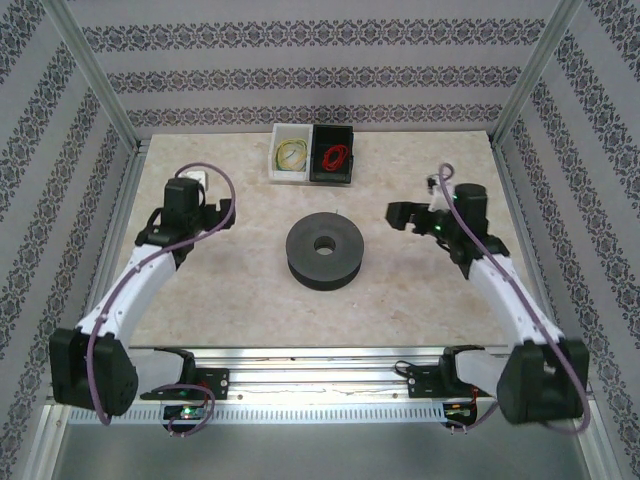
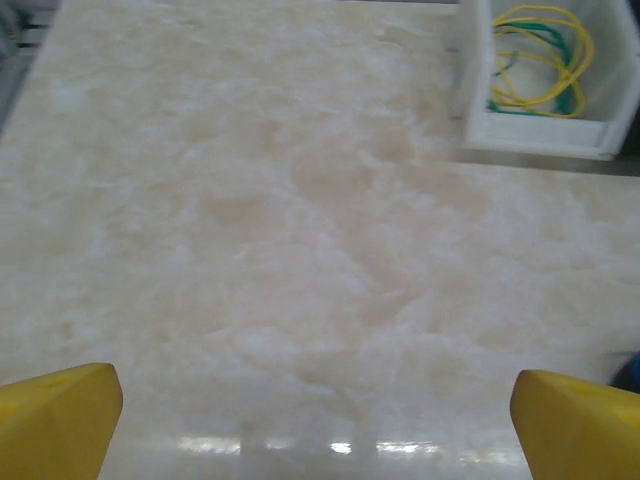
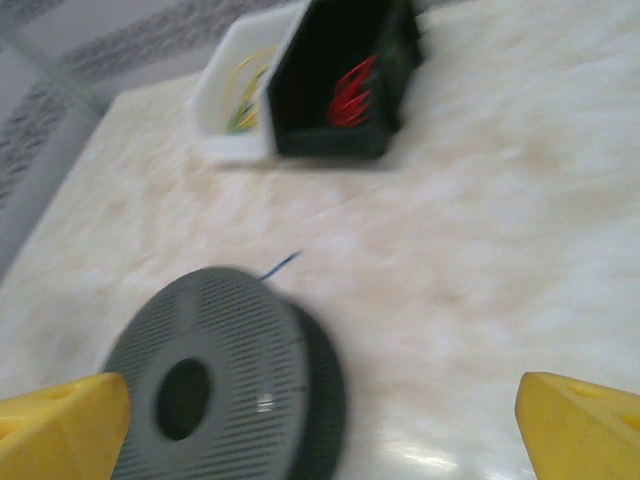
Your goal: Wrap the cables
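A black spool [image 1: 323,252] lies flat in the middle of the table. In the right wrist view the spool [image 3: 215,370] is blurred, and a short end of the thin blue cable [image 3: 280,265] sticks out from behind it. My right gripper [image 1: 400,213] hovers to the right of the spool; it [image 3: 320,430] is open, with yellow fingertips [image 3: 585,425] far apart and nothing held. My left gripper [image 1: 222,213] hangs to the left of the spool. It [image 2: 320,430] is open above bare table, yellow fingertips [image 2: 60,420] wide apart.
At the back of the table stand a white bin [image 1: 278,160] with yellow and green wire and a black bin [image 1: 332,175] with a red wire coil. The white bin [image 2: 530,135] lies ahead and to the right of my left gripper. Frame posts and patterned walls enclose the table.
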`<state>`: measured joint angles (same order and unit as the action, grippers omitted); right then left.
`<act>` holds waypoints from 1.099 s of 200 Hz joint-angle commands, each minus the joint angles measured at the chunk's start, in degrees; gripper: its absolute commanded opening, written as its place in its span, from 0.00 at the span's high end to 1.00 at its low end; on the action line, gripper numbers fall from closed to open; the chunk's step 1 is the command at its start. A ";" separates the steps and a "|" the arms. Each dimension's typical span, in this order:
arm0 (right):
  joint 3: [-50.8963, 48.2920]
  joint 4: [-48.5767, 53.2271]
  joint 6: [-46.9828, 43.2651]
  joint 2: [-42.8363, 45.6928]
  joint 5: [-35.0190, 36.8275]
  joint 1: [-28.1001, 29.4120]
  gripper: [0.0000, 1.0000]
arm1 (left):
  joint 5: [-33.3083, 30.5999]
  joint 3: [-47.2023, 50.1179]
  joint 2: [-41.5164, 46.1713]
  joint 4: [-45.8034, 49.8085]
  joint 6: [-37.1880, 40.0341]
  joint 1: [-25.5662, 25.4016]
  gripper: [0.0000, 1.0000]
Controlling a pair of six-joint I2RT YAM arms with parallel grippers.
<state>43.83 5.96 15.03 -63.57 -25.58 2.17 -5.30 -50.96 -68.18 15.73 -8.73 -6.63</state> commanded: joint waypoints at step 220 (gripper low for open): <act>-21.47 -56.27 -13.78 -22.89 22.83 -2.39 0.02 | -2.26 29.33 -21.23 -67.47 5.67 6.28 0.01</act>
<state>22.79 -46.89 2.57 -86.70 -4.80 -0.95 -6.33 -20.47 -91.46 -52.73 -4.03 0.01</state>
